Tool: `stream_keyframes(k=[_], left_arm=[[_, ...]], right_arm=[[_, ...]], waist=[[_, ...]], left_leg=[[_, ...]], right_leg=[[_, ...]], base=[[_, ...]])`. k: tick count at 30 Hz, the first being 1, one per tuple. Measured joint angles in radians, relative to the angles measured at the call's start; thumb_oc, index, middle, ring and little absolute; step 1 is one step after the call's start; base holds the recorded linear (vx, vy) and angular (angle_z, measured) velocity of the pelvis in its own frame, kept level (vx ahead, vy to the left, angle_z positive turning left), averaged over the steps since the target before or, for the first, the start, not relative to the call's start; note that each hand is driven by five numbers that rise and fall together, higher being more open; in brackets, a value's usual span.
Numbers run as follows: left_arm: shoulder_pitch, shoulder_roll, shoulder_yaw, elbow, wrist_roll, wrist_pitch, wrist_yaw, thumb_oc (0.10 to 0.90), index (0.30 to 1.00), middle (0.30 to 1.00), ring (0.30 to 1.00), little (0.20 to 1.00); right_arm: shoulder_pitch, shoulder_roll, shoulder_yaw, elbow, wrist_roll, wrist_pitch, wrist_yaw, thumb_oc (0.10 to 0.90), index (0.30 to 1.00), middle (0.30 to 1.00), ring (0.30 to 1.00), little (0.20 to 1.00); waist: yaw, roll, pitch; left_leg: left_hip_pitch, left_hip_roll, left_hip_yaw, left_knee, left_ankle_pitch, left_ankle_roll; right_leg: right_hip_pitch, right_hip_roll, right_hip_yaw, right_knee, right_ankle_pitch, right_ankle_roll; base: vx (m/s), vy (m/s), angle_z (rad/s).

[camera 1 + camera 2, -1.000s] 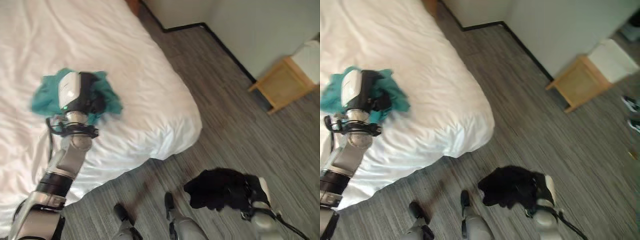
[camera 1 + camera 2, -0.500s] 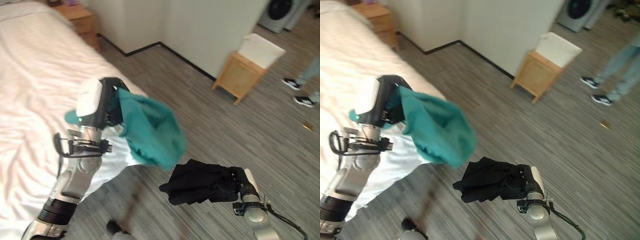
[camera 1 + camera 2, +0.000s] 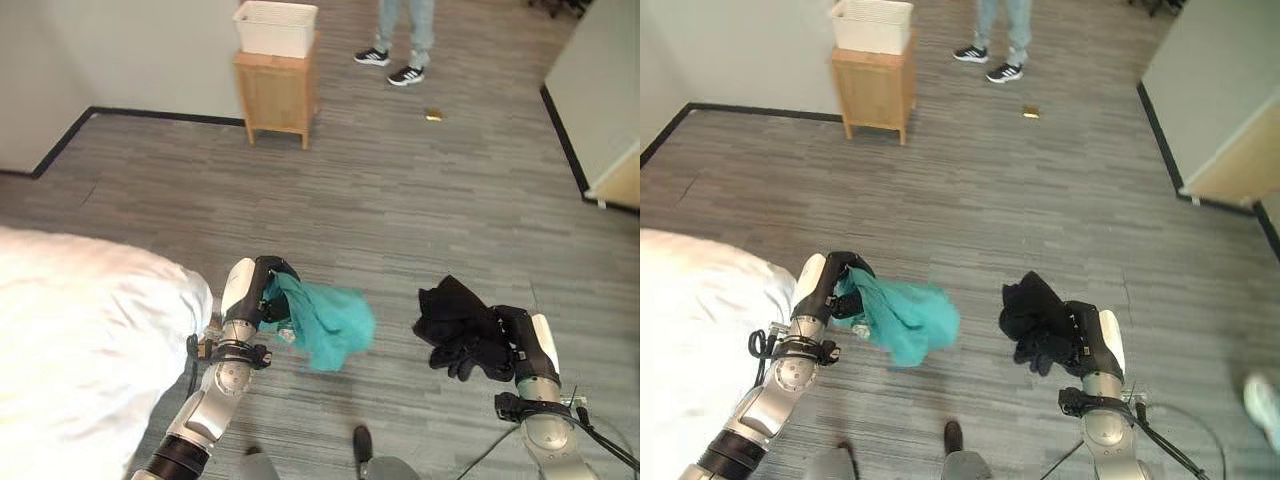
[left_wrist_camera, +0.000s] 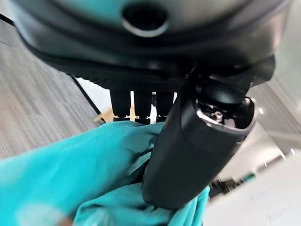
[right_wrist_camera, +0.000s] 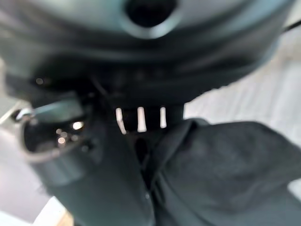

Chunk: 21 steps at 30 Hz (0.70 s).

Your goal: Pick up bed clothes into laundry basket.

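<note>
Bed (image 3: 70, 340), white, at the robot's left. Stand (image 3: 275, 95), wooden, across the floor, with white laundry basket (image 3: 275, 27) on top (a person's legs (image 3: 405, 30) just beyond).

Garments, 2, both aloft:
- teal cloth (image 3: 325, 320), pinched in left hand (image 3: 262, 295);
- black cloth (image 3: 455, 320), bunched in right hand (image 3: 510, 345).

Advice: keep both grips tight, arms raised, until over the basket.

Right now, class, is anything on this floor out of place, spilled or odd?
One thing: a small yellowish object lies loose on the grey floor, near the person's shoes. Otherwise nothing stands out: the left hand grips the teal cloth, the right hand the black cloth.
</note>
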Motion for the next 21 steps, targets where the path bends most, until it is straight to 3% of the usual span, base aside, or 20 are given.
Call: stream_keyframes(k=[1,2,3,4,5,7,8,9,11,13,14,15,16,17,18,20,21], left_arm=[[0.009,0.001,0.001,0.011,0.001,0.0,0.014,0.4,0.3,0.3,0.3,0.3],[0.03,0.013,0.005,0.009,0.001,0.003,0.022,0.4,0.3,0.3,0.3,0.3],[0.041,0.026,0.004,0.004,0.001,0.005,0.023,0.4,0.3,0.3,0.3,0.3],[0.036,0.037,0.018,0.01,0.001,0.009,0.023,0.4,0.3,0.3,0.3,0.3],[0.039,0.028,0.031,0.016,-0.001,0.013,0.024,0.4,0.3,0.3,0.3,0.3],[0.045,0.012,0.039,0.027,-0.02,0.017,0.02,0.4,0.3,0.3,0.3,0.3],[0.065,0.002,0.045,0.024,-0.066,0.016,0.012,0.4,0.3,0.3,0.3,0.3],[0.097,-0.019,0.046,0.026,-0.116,0.017,0.005,0.4,0.3,0.3,0.3,0.3],[0.169,-0.04,0.054,0.02,-0.222,0.011,-0.031,0.4,0.3,0.3,0.3,0.3],[0.195,-0.049,0.057,0.027,-0.297,0.012,-0.052,0.4,0.3,0.3,0.3,0.3],[0.199,-0.051,0.055,0.033,-0.326,0.02,-0.063,0.4,0.3,0.3,0.3,0.3],[0.197,-0.046,0.047,0.032,-0.336,0.02,-0.069,0.4,0.3,0.3,0.3,0.3],[0.192,-0.043,0.046,0.033,-0.335,0.02,-0.073,0.4,0.3,0.3,0.3,0.3],[0.188,-0.038,0.042,0.034,-0.335,0.02,-0.075,0.4,0.3,0.3,0.3,0.3],[0.18,-0.027,0.035,0.027,-0.335,0.021,-0.078,0.4,0.3,0.3,0.3,0.3],[0.155,-0.023,0.039,0.023,-0.335,0.015,-0.073,0.4,0.3,0.3,0.3,0.3],[0.119,-0.025,0.04,0.03,-0.335,0.015,-0.074,0.4,0.3,0.3,0.3,0.3]], right_arm=[[0.003,-0.006,0.039,0.005,0.0,0.002,-0.008,0.4,0.3,0.3,0.3,0.3],[0.007,-0.004,0.078,0.005,-0.001,0.002,-0.007,0.4,0.3,0.3,0.3,0.3],[0.016,-0.001,0.097,-0.002,-0.002,0.0,-0.006,0.4,0.3,0.3,0.3,0.3],[-0.003,-0.001,0.115,0.006,-0.007,-0.006,-0.006,0.4,0.3,0.3,0.3,0.3],[-0.035,0.004,0.116,0.024,-0.011,-0.003,-0.007,0.4,0.3,0.3,0.3,0.3],[-0.09,-0.007,0.112,0.057,-0.027,0.004,-0.008,0.4,0.3,0.3,0.3,0.3],[-0.124,-0.012,0.113,0.084,-0.053,0.014,-0.006,0.4,0.3,0.3,0.3,0.3],[-0.131,-0.014,0.113,0.085,-0.069,0.03,-0.002,0.4,0.3,0.3,0.3,0.3],[-0.107,-0.013,0.127,0.083,-0.099,0.037,0.015,0.4,0.3,0.3,0.3,0.3],[-0.086,-0.019,0.145,0.075,-0.105,0.038,0.025,0.4,0.3,0.3,0.3,0.3],[-0.08,-0.012,0.145,0.075,-0.115,0.046,0.036,0.4,0.3,0.3,0.3,0.3],[-0.062,0.0,0.142,0.069,-0.121,0.047,0.035,0.4,0.3,0.3,0.3,0.3],[-0.058,0.002,0.144,0.066,-0.122,0.047,0.037,0.4,0.3,0.3,0.3,0.3],[-0.052,0.008,0.143,0.062,-0.123,0.047,0.037,0.4,0.3,0.3,0.3,0.3],[-0.045,0.011,0.143,0.06,-0.124,0.048,0.038,0.4,0.3,0.3,0.3,0.3],[-0.056,0.01,0.139,0.052,-0.124,0.045,0.04,0.4,0.3,0.3,0.3,0.3],[-0.076,0.004,0.131,0.032,-0.124,0.044,0.045,0.4,0.3,0.3,0.3,0.3]], waist=[[0.005,0.031,-0.003],[0.024,0.037,-0.012],[0.044,0.016,-0.025],[0.066,-0.021,-0.006],[0.086,-0.029,0.009],[0.099,-0.02,0.026],[0.107,-0.002,0.033],[0.11,0.028,0.032],[0.128,0.011,0.016],[0.116,-0.022,0.001],[0.097,-0.02,0.0],[0.083,-0.027,-0.002],[0.064,-0.021,0.007],[0.043,-0.016,0.012],[0.018,-0.011,0.012],[0.018,0.007,0.018],[-0.028,0.05,0.043]], left_leg=[[0.004,0.034,0.022,-0.014,-0.003,-0.008],[0.014,0.056,0.054,-0.022,0.007,-0.03],[0.015,0.049,0.075,-0.024,0.016,-0.039],[-0.055,0.036,0.087,0.121,-0.025,-0.057],[-0.141,0.033,0.093,0.187,-0.069,-0.073],[-0.208,0.034,0.169,0.045,-0.03,-0.035],[-0.227,0.041,0.22,-0.039,0.018,-0.008],[-0.228,0.055,0.237,-0.101,0.078,-0.017],[-0.223,0.038,0.251,-0.034,0.114,0.025],[-0.201,-0.003,0.272,-0.041,0.111,0.049],[-0.163,-0.013,0.265,-0.08,0.133,0.088],[-0.126,-0.039,0.244,-0.111,0.132,0.123],[-0.083,-0.047,0.204,-0.141,0.118,0.135],[-0.055,-0.051,0.177,-0.163,0.136,0.126],[-0.021,-0.056,0.138,-0.179,0.116,0.136],[0.006,-0.049,0.105,-0.18,0.095,0.139],[0.034,-0.021,0.014,-0.18,0.061,0.124]], right_leg=[[-0.05,0.048,-0.035,0.146,-0.074,0.023],[-0.098,0.103,-0.037,0.304,-0.161,-0.007],[-0.086,0.125,-0.028,0.317,-0.193,-0.027],[-0.012,0.103,-0.023,0.174,-0.191,-0.118],[0.011,0.095,0.006,0.094,-0.152,-0.127],[0.029,0.083,0.032,0.018,-0.121,-0.114],[0.051,0.085,0.05,-0.005,-0.116,-0.1],[0.083,0.09,0.054,-0.005,-0.142,-0.097],[0.116,0.051,0.056,0.026,-0.22,-0.082],[0.087,0.015,0.021,0.146,-0.249,-0.006],[0.035,0.012,-0.008,0.293,-0.266,0.037],[-0.016,0.016,0.005,0.448,-0.253,0.089],[-0.114,0.029,0.018,0.693,-0.203,0.106],[-0.173,0.03,0.017,0.83,-0.169,0.122],[-0.242,0.037,0.018,0.89,-0.204,0.12],[-0.35,0.025,-0.008,0.868,-0.274,0.077],[-0.404,0.043,-0.03,0.681,-0.295,0.037]], base=[[0.48,0.005,-0.88],[0.37,0.003,-0.69],[0.4,0.036,-0.61],[0.4,0.075,-0.5],[0.61,0.137,-0.45],[0.48,0.108,-0.38],[0.5,0.051,-0.45],[0.63,0.017,-0.52],[0.43,-0.04,-0.52],[0.37,-0.029,-0.11],[0.59,-0.005,0.39],[0.43,-0.003,0.67],[0.3,0.015,0.75],[0.37,-0.034,1.08],[0.62,-0.086,0.82],[0.8,-0.247,0.8],[0.61,-0.211,1.35]])
